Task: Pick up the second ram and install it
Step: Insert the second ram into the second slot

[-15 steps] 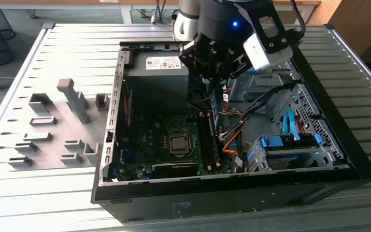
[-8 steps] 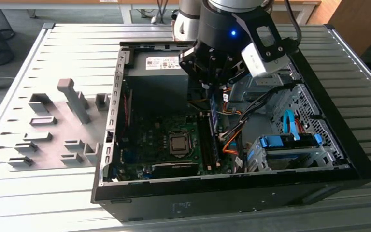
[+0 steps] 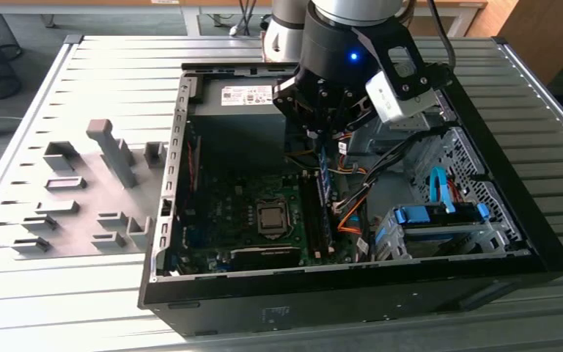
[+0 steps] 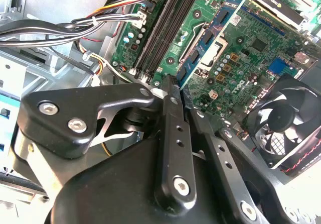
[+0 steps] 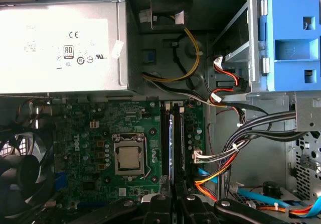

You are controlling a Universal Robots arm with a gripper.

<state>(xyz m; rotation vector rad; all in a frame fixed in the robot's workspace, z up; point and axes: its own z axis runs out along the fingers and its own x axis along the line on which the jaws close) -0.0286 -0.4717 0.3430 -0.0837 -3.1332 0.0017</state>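
Observation:
My gripper (image 3: 324, 138) reaches down into the open computer case (image 3: 169, 183), shut on the second ram (image 3: 327, 187), a thin blue-green stick held on edge. The second wrist view shows the ram (image 4: 210, 38) with dark chips and a pale long edge running out from between the black fingers (image 4: 170, 118), above the motherboard. In the first wrist view the ram (image 5: 172, 138) appears edge-on, lined up with the long black slots (image 5: 181, 143) beside the processor socket (image 5: 129, 158). I cannot tell whether its lower edge touches a slot.
Grey fixture blocks (image 3: 105, 191) stand on the slatted table at the exterior view's left. Inside the case are the power supply (image 5: 60, 43), a blue drive cage (image 5: 293, 38), bundled cables (image 5: 225, 156) next to the slots, and a fan (image 4: 281, 123).

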